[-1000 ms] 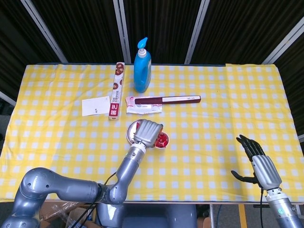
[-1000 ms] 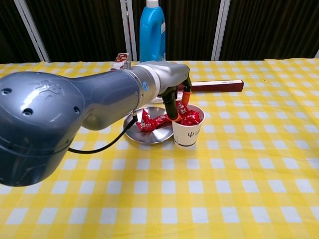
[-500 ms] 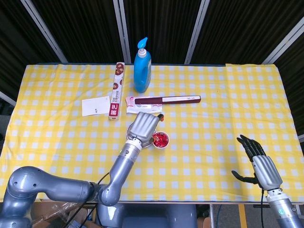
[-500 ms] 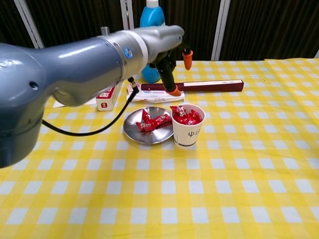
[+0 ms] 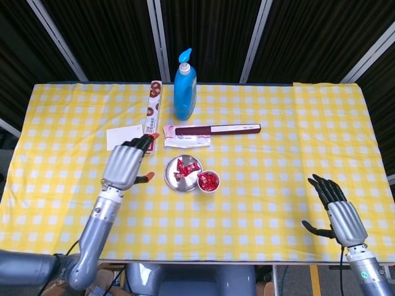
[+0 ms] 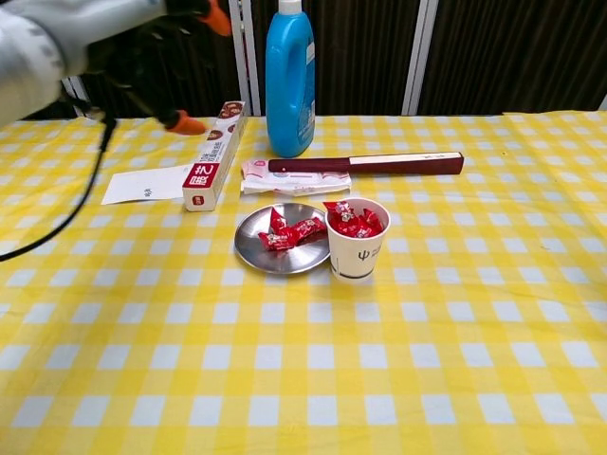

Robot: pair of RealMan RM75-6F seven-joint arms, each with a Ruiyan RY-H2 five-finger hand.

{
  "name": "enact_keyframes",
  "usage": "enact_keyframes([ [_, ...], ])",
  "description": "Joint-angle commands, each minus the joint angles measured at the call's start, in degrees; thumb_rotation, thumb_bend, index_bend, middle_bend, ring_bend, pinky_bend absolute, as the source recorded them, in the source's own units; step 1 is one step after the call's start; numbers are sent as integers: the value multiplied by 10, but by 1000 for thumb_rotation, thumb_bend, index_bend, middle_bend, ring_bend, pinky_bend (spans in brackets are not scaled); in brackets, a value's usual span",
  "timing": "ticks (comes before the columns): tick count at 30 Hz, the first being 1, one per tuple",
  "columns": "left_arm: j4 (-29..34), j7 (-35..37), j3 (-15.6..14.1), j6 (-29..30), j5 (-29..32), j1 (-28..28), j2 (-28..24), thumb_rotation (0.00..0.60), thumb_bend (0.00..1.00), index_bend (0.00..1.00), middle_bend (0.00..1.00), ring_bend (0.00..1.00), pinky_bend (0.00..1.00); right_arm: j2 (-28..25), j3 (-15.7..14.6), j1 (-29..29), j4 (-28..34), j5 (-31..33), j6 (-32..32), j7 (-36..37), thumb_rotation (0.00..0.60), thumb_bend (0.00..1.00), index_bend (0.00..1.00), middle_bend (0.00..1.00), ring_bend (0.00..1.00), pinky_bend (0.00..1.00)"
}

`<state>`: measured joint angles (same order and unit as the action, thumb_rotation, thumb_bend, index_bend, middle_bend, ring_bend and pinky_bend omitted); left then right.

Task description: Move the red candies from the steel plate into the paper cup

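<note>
Left hand (image 5: 126, 165) pulling away from paper cup (image 5: 208, 181), fingers apart, empty; red candies (image 5: 182, 168) remaining on steel plate (image 5: 171, 179).

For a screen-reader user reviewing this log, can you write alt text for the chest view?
A steel plate with a few red candies touches a paper cup heaped with more, on a yellow checked tablecloth. Behind lie a blue pump bottle, a long box, and a white card; the left robot hand hovers top left.

steel plate (image 5: 173, 177): holds red candies (image 5: 183, 168)
paper cup (image 5: 208, 181): touching plate's right, candy-filled
left hand (image 5: 125, 163): left of plate, empty, fingers apart
</note>
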<state>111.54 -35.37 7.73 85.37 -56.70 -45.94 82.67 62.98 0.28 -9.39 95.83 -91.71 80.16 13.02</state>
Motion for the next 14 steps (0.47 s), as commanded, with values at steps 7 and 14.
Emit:
enact_keyframes([
  [7, -45, 143, -226, 151, -212, 225, -153, 600, 114, 0, 0, 2, 50, 28, 8, 11, -30, -16, 39, -76, 600, 277, 0, 0, 0, 0],
  [14, -152, 200, -253, 187, -258, 304, -154, 600, 114, 0, 0, 0, 30, 44, 7, 14, -34, -23, 47, -111, 600, 276, 0, 0, 0, 0],
])
